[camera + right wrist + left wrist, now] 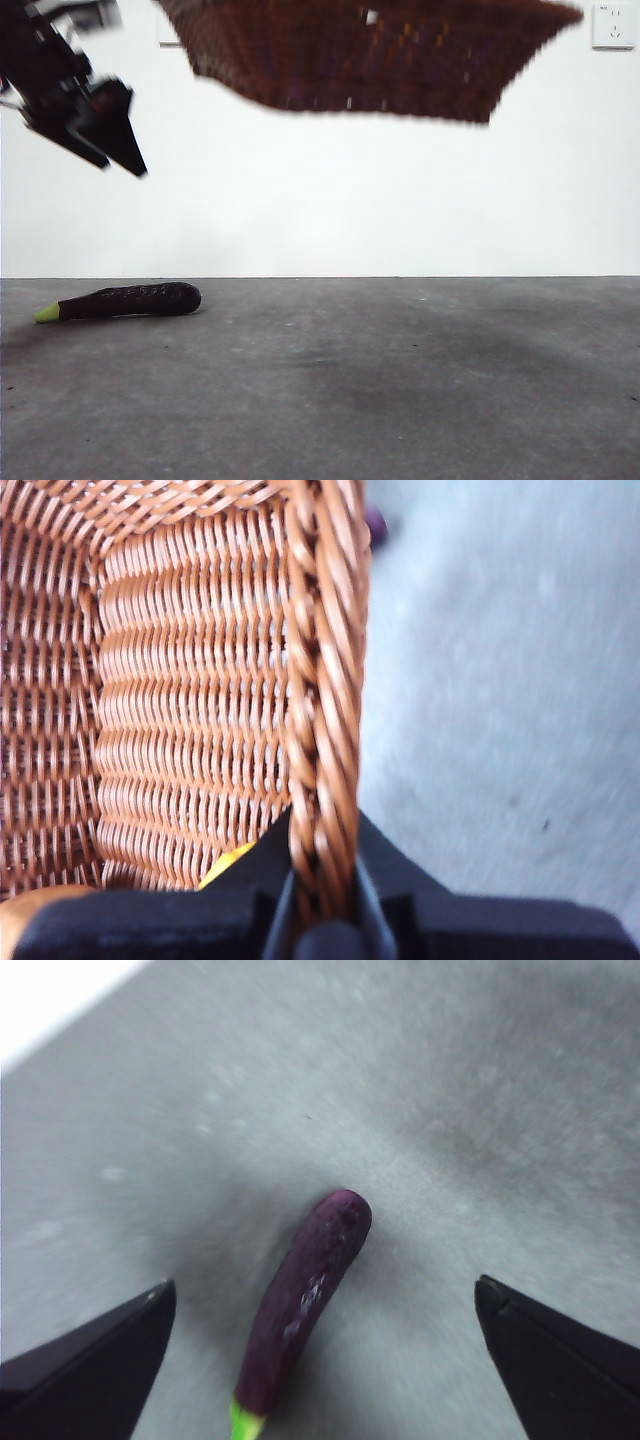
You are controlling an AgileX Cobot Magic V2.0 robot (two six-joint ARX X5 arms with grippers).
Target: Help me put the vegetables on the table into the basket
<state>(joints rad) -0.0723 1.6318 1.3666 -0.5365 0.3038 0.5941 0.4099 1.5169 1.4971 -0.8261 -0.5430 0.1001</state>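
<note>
Front view has the basket up in the air near the top of the frame, clear off the surface, blurry and tilted a bit. The eggplant is lying flat on the surface at the left, green stem end pointing left. The dark arm coming in at the upper left carries the left end effector, hanging above the eggplant and not touching it.

Left wrist view backs that up: the left end effector has its jaws spread wide with nothing between them except the eggplant lying on the grey surface below, roughly centred in the gap, stem end nearer the camera.

Right wrist view shows the right end effector clamped narrow on the basket's braided rim, one jaw inside the wall and one outside, so it's the one holding the basket up. Inside the basket you can just make out a bit of the yellow vegetable and the edge of the brown-orange one at the bottom corner.
</note>
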